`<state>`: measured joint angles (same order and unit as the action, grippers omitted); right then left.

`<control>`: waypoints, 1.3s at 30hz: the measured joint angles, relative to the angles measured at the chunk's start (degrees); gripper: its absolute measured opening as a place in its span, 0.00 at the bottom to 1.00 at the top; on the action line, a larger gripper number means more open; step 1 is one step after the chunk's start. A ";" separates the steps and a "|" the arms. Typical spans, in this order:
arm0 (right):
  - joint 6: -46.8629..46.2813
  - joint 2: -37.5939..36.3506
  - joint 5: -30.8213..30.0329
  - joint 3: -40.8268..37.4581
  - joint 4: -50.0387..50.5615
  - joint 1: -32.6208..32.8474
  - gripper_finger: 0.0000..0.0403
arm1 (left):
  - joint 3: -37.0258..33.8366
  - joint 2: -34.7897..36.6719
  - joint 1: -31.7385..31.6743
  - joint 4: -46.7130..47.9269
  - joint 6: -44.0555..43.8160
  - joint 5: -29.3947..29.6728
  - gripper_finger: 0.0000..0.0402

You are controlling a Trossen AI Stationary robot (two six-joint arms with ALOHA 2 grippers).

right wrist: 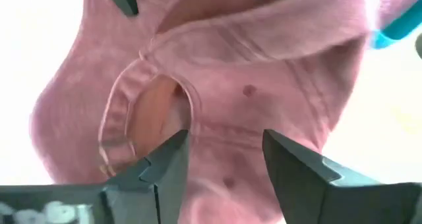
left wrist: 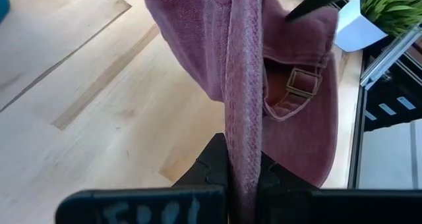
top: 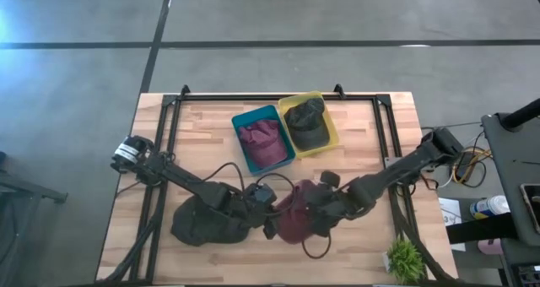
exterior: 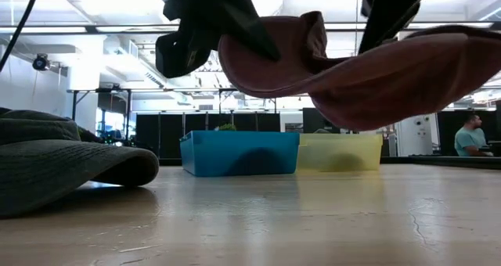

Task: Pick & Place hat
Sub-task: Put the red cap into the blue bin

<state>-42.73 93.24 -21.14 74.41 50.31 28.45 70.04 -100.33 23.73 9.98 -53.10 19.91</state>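
Held hat: a maroon cap [top: 295, 219] hangs in the air above the table's [top: 363, 118] near half, clear of the wood in the low view, stretched between both grippers.
Long axis: in the high view it runs roughly left to right, from one gripper to the other; in the low view it sags in the middle and rises toward each arm.
Facing: the back strap with its brass buckle [left wrist: 302, 83] shows in the left wrist view; the strap opening faces the right wrist camera.
Left gripper [top: 268, 204]: clenched on a fold of the maroon cap, the cloth running up from between its fingers [left wrist: 211, 168].
Right gripper [top: 325, 204]: fingers [right wrist: 168, 161] parted at the cap's back, one on each side of the strap region; whether they pinch cloth cannot be told.
Hat count: four: the held maroon cap, a dark cap [top: 207, 222] lying on the table just left of it under the left arm, a maroon one [top: 261, 138] in the blue bin [top: 245, 156], a dark one [top: 305, 122] in the yellow bin [top: 331, 135].
Bins: two, touching side by side near the far edge, blue on the left.
Plant [top: 405, 258]: one, at the near right corner.
Person [exterior: 472, 136]: one, far off in the room on the right of the low view.
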 joint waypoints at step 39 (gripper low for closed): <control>-83.67 2.50 -27.31 -4.34 -5.74 27.03 0.47 | -11.47 -0.79 -2.29 -35.29 -11.47 7.24 0.02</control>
<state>-126.40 95.74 -48.45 70.06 44.57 55.48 58.57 -101.12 21.44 -25.31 -64.57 27.15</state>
